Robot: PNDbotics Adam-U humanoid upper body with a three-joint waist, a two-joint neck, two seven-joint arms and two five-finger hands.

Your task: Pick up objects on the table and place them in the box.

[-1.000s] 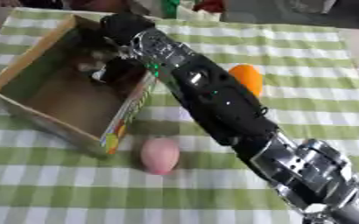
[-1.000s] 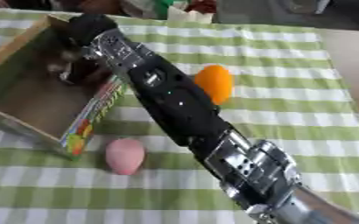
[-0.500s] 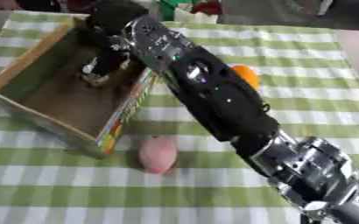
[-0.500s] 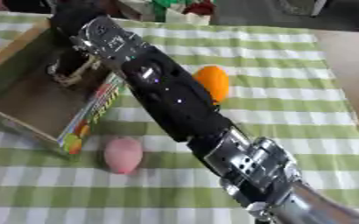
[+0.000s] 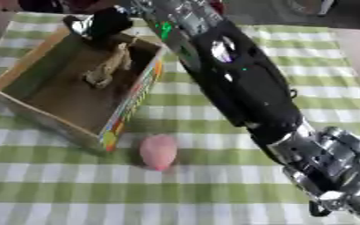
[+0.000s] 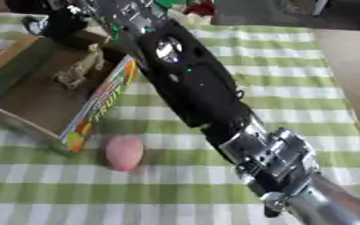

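**Cardboard box takes a tan object; a pink one waits outside**

Cardboard forms the open box, which sits toward the far left corner of the table, itself covered in a green-and-white checked cloth. The box has a brightly printed side wall facing the middle of the table. The robot's right arm crosses the scene from the near right corner, and its right hand hangs over the far end of the box, above the far wall. The hand is dark and blurred against the arm, so I cannot tell how far its fingers are spread.

Just below the hand, inside the box near its far wall, lies a slender tan object. It appears to rest on the box floor, leaning toward the printed wall. My reading is that the release step of one placement is already done: the hand is rising away from the box and the object lies inside the walls and not on the rim.

A pink, egg-shaped object lies on the cloth just beside the near corner of the box, outside it. It looks like the next thing to collect; being rounded, it may roll if nudged. The left hand shows in neither view.
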